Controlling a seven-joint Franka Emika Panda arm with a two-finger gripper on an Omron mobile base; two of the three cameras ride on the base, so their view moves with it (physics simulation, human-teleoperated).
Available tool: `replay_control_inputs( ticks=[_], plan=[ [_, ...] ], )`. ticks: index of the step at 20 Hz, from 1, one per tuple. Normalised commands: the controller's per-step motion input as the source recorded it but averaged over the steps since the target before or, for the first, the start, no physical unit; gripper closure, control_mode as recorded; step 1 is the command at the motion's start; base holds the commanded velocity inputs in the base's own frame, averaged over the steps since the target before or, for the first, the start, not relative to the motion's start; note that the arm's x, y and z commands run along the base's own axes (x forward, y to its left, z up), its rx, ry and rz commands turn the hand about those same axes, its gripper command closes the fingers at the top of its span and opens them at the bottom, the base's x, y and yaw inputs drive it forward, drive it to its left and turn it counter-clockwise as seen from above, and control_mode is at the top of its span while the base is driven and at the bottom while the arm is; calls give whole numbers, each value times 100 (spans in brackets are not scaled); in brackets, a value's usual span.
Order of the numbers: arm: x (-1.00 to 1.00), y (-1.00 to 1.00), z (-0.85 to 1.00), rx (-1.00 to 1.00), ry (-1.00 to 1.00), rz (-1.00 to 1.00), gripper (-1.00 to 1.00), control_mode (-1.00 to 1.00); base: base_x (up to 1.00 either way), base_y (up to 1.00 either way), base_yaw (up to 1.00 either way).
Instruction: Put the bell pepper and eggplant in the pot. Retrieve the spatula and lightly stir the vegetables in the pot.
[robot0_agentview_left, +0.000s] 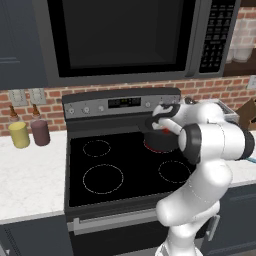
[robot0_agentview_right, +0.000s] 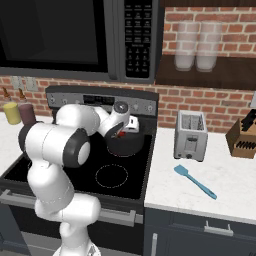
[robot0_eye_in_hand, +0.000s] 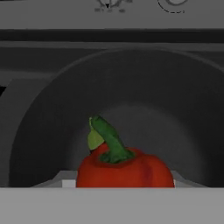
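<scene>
Over the pot (robot0_eye_in_hand: 52, 113), the fingers gripped the pepper (robot0_eye_in_hand: 124, 168), a light, firm, slippery thing best pinched across its body.

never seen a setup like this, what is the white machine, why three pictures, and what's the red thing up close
It is a rendered kitchen. The white jointed robot arm has a two-finger gripper. Two cameras ride behind it, one on each side, so both show the same black stove from two angles. The third camera sits on the hand and looks along the gripper. There you see a small bright red bell pepper with a green stem, apparently held between the fingers, over the mouth of the round dark grey pot. On the white counter beside the stove lie a slim blue spatula and a silver toaster.
</scene>
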Motion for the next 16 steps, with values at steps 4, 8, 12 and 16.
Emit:
replay_control_inputs(
  ticks=[4, 8, 12, 16],
  plan=[
    [7, 1, -8, 0, 0, -3, -100, -100, 0, 0, 0],
    [0, 0, 11, 0, 0, -2, -100, -100, 0, 0, 0],
    [0, 1, 36, 0, 0, -3, -100, -100, 0, 0, 0],
    [0, 5, 46, 0, 0, -7, -100, -100, 0, 0, 0]
  ],
)
